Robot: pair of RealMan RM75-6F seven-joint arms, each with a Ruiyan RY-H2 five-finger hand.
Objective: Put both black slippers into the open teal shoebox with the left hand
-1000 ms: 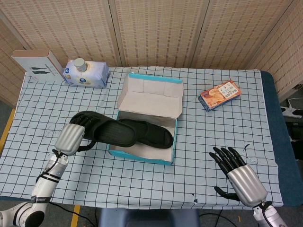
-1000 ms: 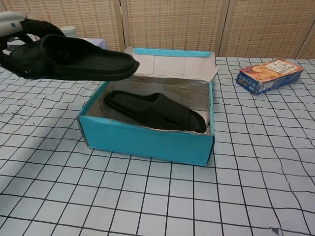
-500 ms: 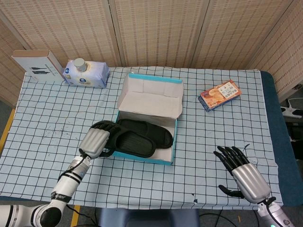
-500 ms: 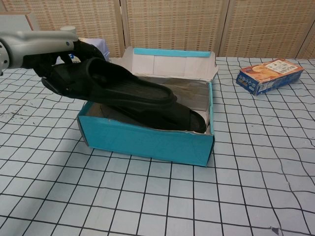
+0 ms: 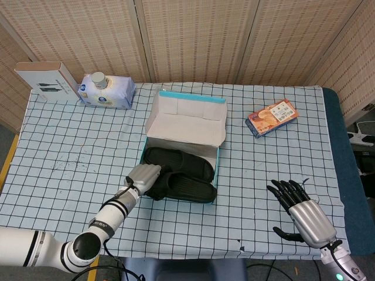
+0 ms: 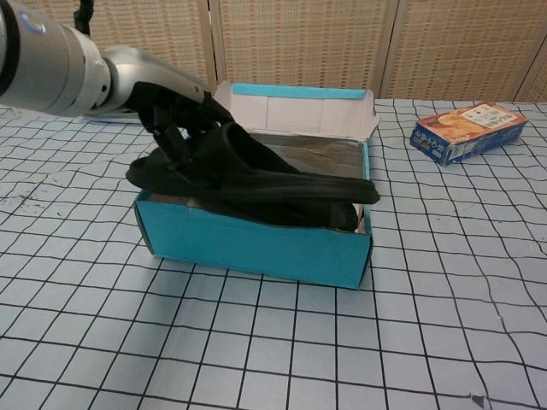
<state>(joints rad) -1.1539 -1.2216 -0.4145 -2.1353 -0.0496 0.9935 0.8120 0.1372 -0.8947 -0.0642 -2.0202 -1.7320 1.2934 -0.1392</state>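
My table [image 5: 58, 146] carried a white cloth with a dark grid. At the far left corner I saw a long white carton [image 5: 47, 81] with a brown top face. Just beside it lay a soft blue-and-white pack of wipes [image 5: 108, 91] with a round cap on top. On the right side a flat orange and blue snack box [image 5: 272, 117] lay at an angle, well apart from the other two. Woven reed screens [image 5: 193, 38] stood behind the table.

Left hand [image 5: 143, 175] clenched, right hand [image 5: 304, 211] splayed
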